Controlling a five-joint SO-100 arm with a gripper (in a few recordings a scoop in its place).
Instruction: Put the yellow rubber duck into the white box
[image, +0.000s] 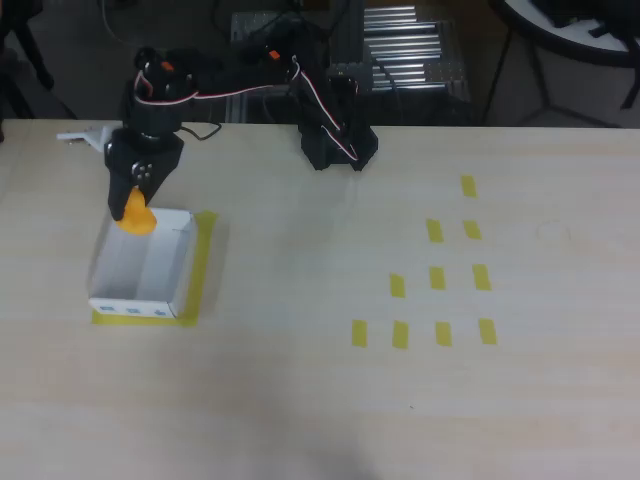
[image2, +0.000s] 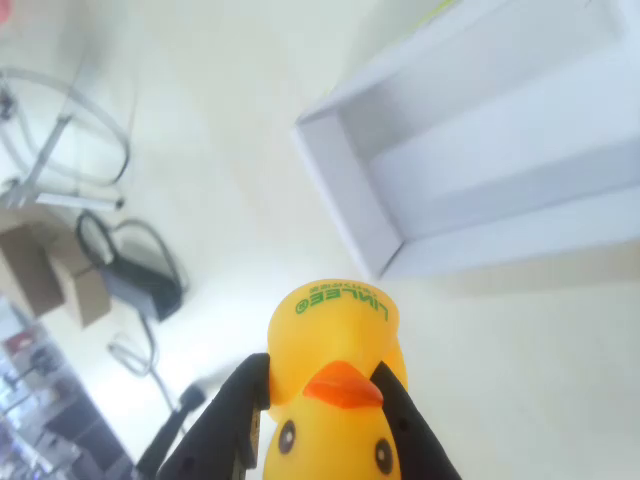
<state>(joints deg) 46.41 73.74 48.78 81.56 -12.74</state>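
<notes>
In the wrist view the gripper (image2: 325, 420) pinched the yellow rubber duck (image2: 335, 390) between its black fingers (image2: 225, 425), the orange beak and dark eyes facing the camera and green lettering on its underside. Beyond the duck lay the white box (image2: 345, 195), its interior bare. In the overhead view the gripper (image: 135, 205) held the duck (image: 137, 213) at the far left corner of the white box (image: 180, 275), whose near wall carried small blue marks. A yellow tape border (image: 205, 255) showed along the box's right and near sides. To the right, the pale table (image: 300, 380) lay open as far as a cluster of yellow tape rectangles (image: 437, 278). The arm's black base (image: 335, 145) stood at the far table edge.
</notes>
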